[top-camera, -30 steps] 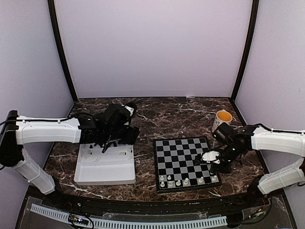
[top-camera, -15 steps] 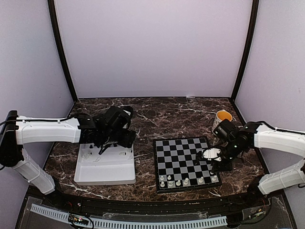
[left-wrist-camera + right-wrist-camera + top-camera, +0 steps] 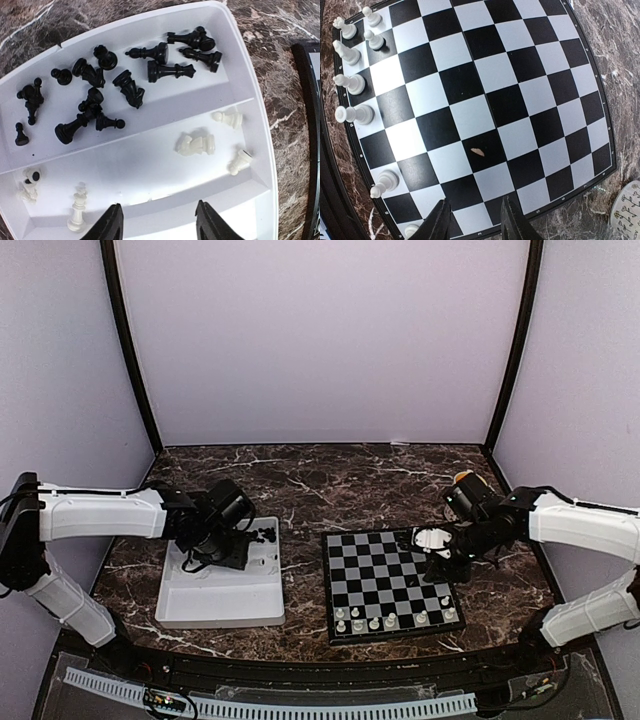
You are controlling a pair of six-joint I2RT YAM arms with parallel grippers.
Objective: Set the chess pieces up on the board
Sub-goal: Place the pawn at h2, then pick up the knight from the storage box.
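The board [image 3: 385, 570] lies right of centre, with several white chess pieces [image 3: 373, 623] standing along its near edge. In the right wrist view those white pieces [image 3: 350, 84] line the left side of the board [image 3: 470, 115]. My right gripper [image 3: 443, 565] hangs over the board's right edge, and in its own view the right gripper [image 3: 476, 222] is open with nothing between its fingers. Black pieces [image 3: 130, 87] lie in the white tray's far compartment and white pieces [image 3: 195, 144] in the middle one. My left gripper [image 3: 160, 225] is open and empty just above the tray; from above the left gripper [image 3: 222, 555] sits over it.
The white tray [image 3: 220, 600] sits left of the board on the dark marble table. A mug [image 3: 463, 480] stands behind the right arm, mostly hidden. A small tan speck [image 3: 477, 151] lies on a black square. Purple walls close in the back and both sides.
The left arm has swung left and dropped low over the tray. The right gripper has opened and drawn back from the board's near right corner toward the far right.
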